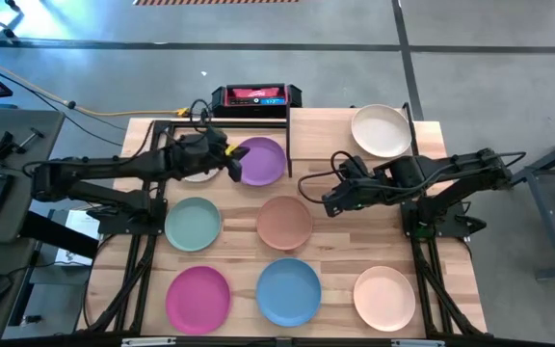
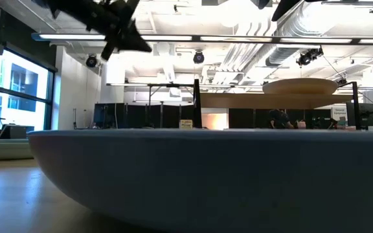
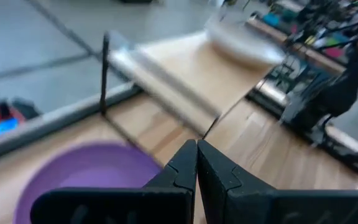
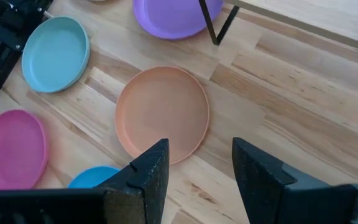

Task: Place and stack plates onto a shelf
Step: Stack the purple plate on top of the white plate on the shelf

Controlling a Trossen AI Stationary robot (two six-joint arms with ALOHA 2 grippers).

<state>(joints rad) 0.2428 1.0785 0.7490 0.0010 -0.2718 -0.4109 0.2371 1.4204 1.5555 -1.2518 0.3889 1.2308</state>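
My left gripper (image 1: 234, 172) (image 3: 196, 157) is shut and hangs in the air over the left rim of the purple plate (image 1: 261, 161) (image 3: 89, 177), which lies flat on the tabletop beside a shelf leg. The low view shows this gripper (image 2: 125, 35) raised well above the table. My right gripper (image 1: 330, 202) (image 4: 194, 168) is open and hovers above the right edge of the terracotta plate (image 1: 284, 222) (image 4: 162, 115). The cream plate (image 1: 381, 130) (image 2: 300, 86) sits on the raised shelf (image 1: 422, 145) (image 3: 166, 78). A white plate (image 1: 198, 176) is mostly hidden under my left arm.
Mint (image 1: 193, 224), pink (image 1: 198, 297), blue (image 1: 288, 291) and peach (image 1: 384, 297) plates lie flat on the near half of the tabletop. The blue plate (image 2: 173, 175) fills the low view. A thin black shelf leg (image 4: 213, 25) stands by the purple plate. A red-black device (image 1: 255, 96) sits beyond the far edge.
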